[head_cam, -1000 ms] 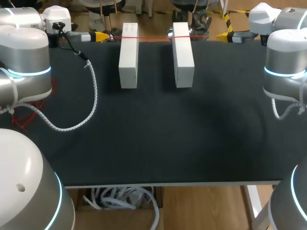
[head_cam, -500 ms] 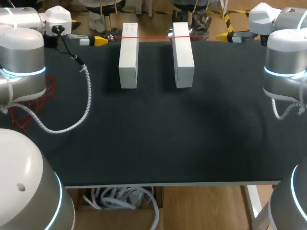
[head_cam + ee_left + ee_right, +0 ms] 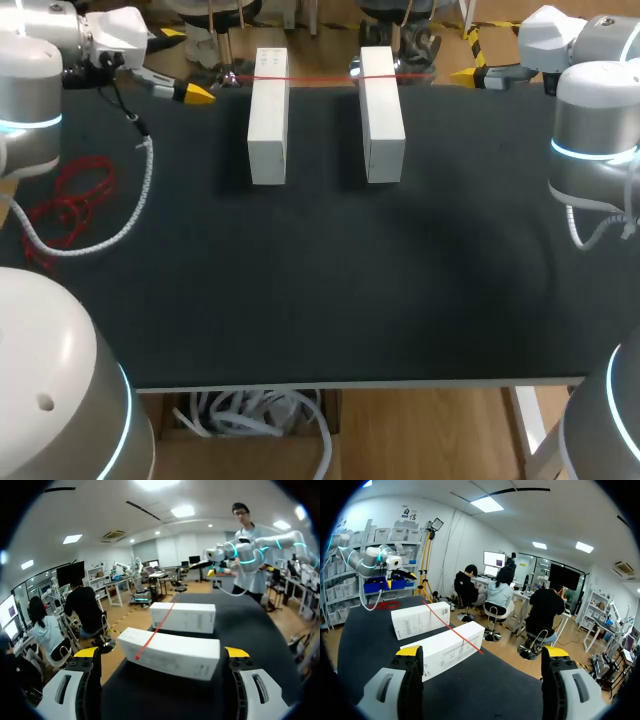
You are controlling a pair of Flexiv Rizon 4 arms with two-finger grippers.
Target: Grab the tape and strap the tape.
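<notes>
Tape (image 3: 320, 76) is the thing to watch: a thin red line, flat and taut-looking, runs left to right across the far ends of two boxes at the far side of the table (image 3: 320, 290). Neither arm has hold of it. The left gripper (image 3: 161, 654) sits at the far left with its fingers spread wide and nothing between them. It looks at an angle to the line of the tape over the left box (image 3: 267, 115). The right gripper (image 3: 482, 652) mirrors it from the far right, fingers just as wide and empty, with the right box (image 3: 381, 112) closest to it. I read this as the grab step, not yet made. Next, each gripper needs to line up on its own end of the tape and pinch it. That is fiddly, because something so slim can slip past the yellow tips. The boxes are long white cartons, smooth, square-edged and matte. They lie parallel with a gap between them. The tabletop is dark, soft-looking cloth. A loose red coil (image 3: 70, 195) lies tangled at the left edge, and I can't tell if it joins the tape.
</notes>
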